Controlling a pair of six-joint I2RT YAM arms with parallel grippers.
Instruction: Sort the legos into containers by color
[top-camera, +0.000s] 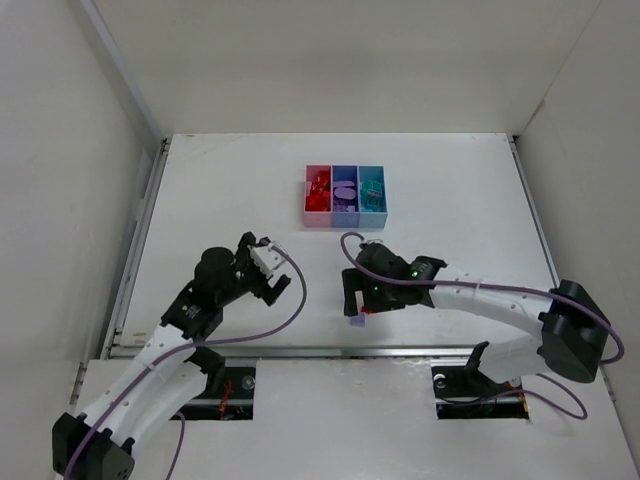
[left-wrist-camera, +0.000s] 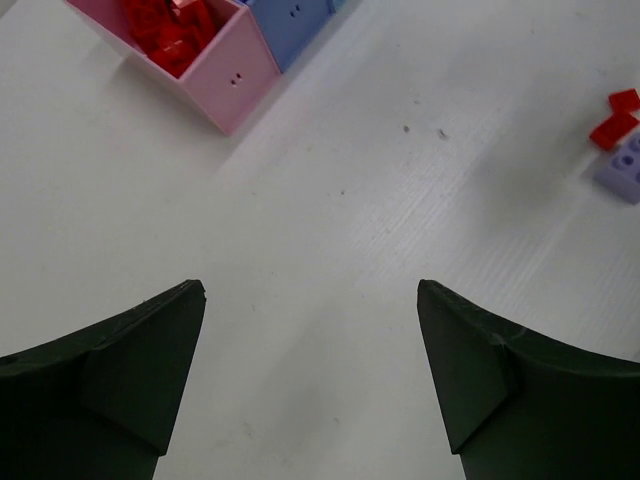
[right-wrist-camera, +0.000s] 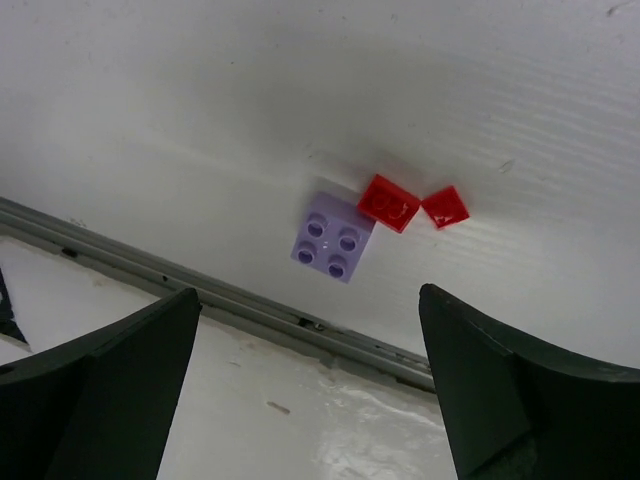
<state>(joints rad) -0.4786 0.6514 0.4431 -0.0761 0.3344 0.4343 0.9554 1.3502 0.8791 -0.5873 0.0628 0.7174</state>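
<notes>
Right wrist: lilac four-stud brick (right-wrist-camera: 333, 238) touching small red piece (right-wrist-camera: 389, 203).

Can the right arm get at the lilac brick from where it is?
Probably yes: the right gripper hangs open over the lilac brick, nothing between; a red piece crowds one corner.

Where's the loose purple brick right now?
The purple brick lies mid-frame in the right wrist view, by the table's front rail, under the right gripper, two red pieces beside it.
</notes>
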